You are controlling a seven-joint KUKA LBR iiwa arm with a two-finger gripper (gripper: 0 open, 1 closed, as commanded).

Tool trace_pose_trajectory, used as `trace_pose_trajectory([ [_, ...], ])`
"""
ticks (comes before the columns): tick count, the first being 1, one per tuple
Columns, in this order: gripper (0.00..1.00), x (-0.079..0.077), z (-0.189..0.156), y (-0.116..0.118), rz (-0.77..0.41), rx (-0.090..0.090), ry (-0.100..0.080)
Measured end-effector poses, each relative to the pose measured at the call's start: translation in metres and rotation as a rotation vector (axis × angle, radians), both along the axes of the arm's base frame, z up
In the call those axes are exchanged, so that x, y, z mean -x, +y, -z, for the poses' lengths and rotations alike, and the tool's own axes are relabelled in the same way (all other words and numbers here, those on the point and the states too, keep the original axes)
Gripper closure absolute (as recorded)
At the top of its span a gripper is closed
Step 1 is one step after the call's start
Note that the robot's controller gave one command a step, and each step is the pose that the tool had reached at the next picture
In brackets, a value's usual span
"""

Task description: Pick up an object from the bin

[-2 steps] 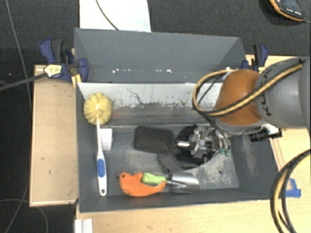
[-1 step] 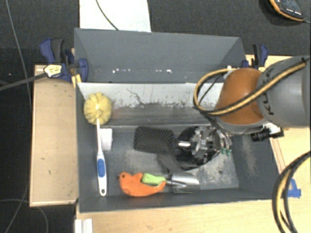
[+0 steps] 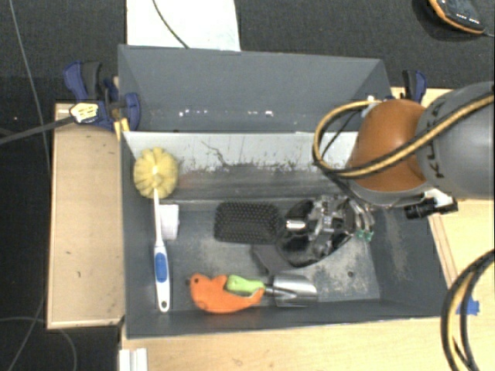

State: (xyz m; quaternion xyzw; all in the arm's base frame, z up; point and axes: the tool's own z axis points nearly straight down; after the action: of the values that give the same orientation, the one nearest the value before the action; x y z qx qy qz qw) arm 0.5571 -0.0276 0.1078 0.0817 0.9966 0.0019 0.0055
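Note:
My gripper (image 3: 309, 234) hangs low in the right half of the bin, under the orange wrist cover. Just to its left lies a black hairbrush (image 3: 247, 222), its bristled head pointing left and its dark handle running down and right beneath the gripper. In front of the gripper, along the near wall, lies an orange tool (image 3: 220, 296) with a green piece and a shiny silver end (image 3: 294, 287).
A dish brush with a yellow round head (image 3: 156, 172) and a white and blue handle (image 3: 161, 273) lies along the bin's left wall, with a small white block (image 3: 169, 221) beside it. The arm and its cables cover the bin's right rear corner.

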Motion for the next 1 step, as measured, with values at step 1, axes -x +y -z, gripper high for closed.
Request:
trace_pose_trajectory([
  [1, 1.0, -0.0006, -0.0097, 0.0, 0.0, 0.0, -0.002],
])
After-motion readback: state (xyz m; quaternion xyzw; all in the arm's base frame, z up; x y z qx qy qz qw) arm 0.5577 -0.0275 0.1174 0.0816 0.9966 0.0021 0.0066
